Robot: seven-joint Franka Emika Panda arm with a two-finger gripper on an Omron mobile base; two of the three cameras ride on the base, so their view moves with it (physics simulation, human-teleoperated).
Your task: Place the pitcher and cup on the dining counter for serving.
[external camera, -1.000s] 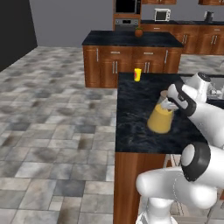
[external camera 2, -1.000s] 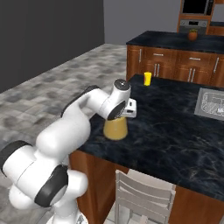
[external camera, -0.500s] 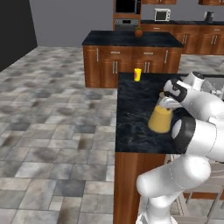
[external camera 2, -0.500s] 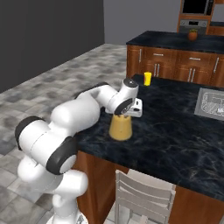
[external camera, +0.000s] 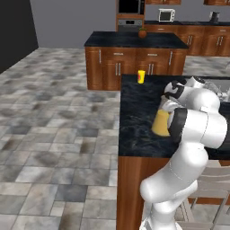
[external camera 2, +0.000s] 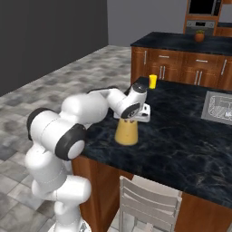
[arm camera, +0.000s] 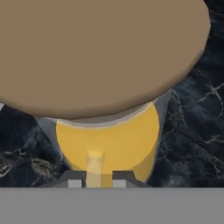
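Pitcher (external camera 2: 126,132) stands near the dining counter (external camera 2: 181,131) edge, tool (arm camera: 94,175) above.

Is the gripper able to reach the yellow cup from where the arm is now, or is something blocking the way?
Probably yes. The cup stands apart near the far corner of the dining counter, with bare stone between it and the pitcher. But the gripper is at the pitcher's handle, so it must first come away.

Separate island (external camera: 134,40), black top, brown cabinets, at 12 o'clock; small orange pot (external camera: 142,33) on it. Microwave (external camera: 166,15) on rear counter at 1 o'clock. Grey chair (external camera 2: 147,203) at 6 o'clock, right base view.
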